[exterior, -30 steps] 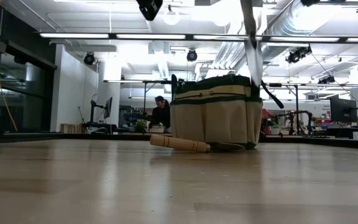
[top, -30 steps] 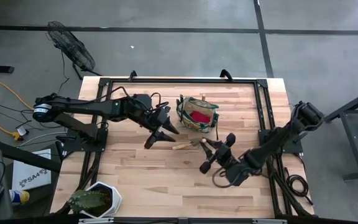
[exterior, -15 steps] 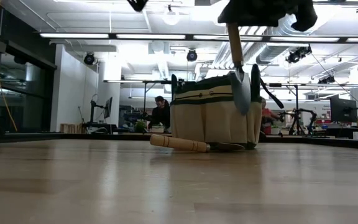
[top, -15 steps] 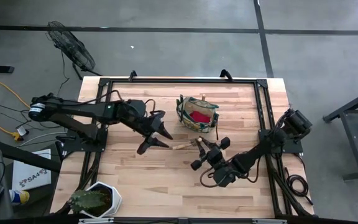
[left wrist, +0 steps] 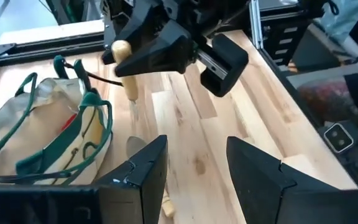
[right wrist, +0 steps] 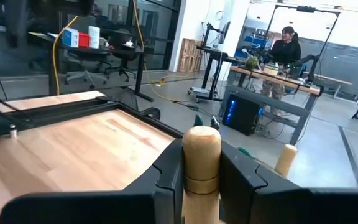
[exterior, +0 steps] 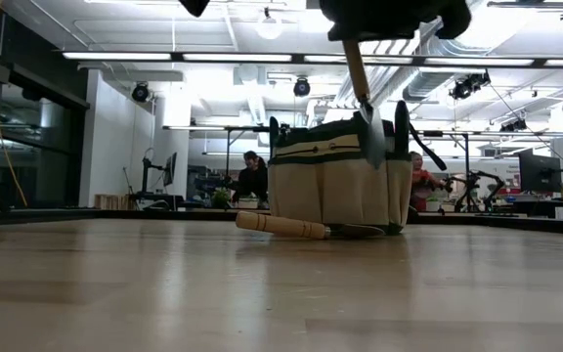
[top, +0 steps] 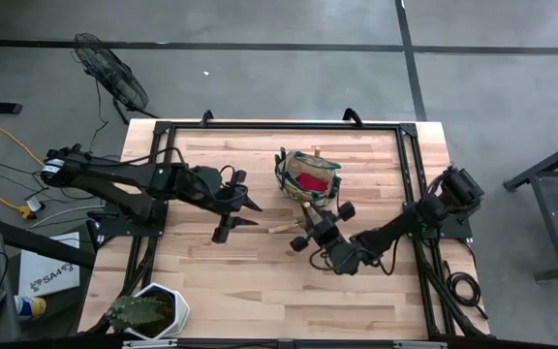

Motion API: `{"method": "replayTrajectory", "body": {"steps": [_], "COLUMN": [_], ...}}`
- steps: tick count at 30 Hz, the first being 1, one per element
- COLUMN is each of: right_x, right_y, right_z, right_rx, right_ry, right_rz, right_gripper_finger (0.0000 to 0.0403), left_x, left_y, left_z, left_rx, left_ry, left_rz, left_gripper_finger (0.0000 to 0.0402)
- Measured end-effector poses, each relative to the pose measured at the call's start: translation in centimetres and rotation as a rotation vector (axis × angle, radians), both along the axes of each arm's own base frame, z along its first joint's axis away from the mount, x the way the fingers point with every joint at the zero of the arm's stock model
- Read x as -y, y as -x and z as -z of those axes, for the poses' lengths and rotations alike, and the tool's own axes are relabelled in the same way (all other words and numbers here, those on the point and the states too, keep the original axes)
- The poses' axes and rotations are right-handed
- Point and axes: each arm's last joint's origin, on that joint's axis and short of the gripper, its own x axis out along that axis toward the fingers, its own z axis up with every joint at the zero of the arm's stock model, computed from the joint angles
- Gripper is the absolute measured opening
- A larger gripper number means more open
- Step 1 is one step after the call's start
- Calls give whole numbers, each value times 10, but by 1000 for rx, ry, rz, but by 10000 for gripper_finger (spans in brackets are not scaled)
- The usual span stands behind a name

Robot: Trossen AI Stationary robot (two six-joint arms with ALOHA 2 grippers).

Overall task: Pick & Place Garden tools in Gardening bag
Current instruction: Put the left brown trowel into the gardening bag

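Note:
The khaki gardening bag (top: 308,176) with green trim stands upright at the table's far middle, a red lump (top: 310,181) inside it. My right gripper (top: 310,225) is shut on a wooden-handled trowel (exterior: 365,108) that hangs blade down just in front of the bag (exterior: 335,186). A second trowel (exterior: 281,226) lies flat on the table against the bag's near side. My left gripper (top: 238,218) hovers open left of the bag, holding nothing; its fingers (left wrist: 148,174) frame bare table. My right gripper pinches the trowel's wooden handle (right wrist: 201,165) between its two fingers, a little below the handle's rounded top, which sticks up above them. The fingers lie level, across the handle, coming from the table's near right. The trowel hangs upright, blade (exterior: 372,132) down, clear of the table.
A plant in a white hexagonal pot (top: 153,310) stands at the near left corner. A black metal frame (top: 279,124) runs around the table. Another wooden handle end (right wrist: 284,158) shows past my right fingers. People sit at desks in the room behind.
My right gripper has carried the trowel toward the table's left and the bag, sinking a little and rolling, so the trowel now hangs lower in front of the bag. My left gripper has drawn back toward the table's left edge, staying open.

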Motion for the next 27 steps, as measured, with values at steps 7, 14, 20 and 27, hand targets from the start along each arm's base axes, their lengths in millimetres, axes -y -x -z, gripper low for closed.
{"method": "replayTrajectory", "body": {"steps": [7, 14, 20, 27], "right_x": [17, 32, 42, 51], "right_y": [-7, -13, -17, -20], "right_z": [-5, -5, -8, -20], "right_rx": [-16, -34, -51, -34], "right_ry": [20, 29, 45, 65], "right_rz": [71, 84, 86, 85], "right_gripper_finger": [61, 61, 61, 61], "left_x": [-1, -1, -2, -4], "left_y": [-1, 2, 9, 23], "left_z": [-1, 17, 44, 85], "left_rx": [19, 22, 36, 94], "left_ry": [-42, -16, 47, 133], "left_rz": [-1, -13, -35, -57], "left_gripper_finger": [161, 161, 161, 161]}}
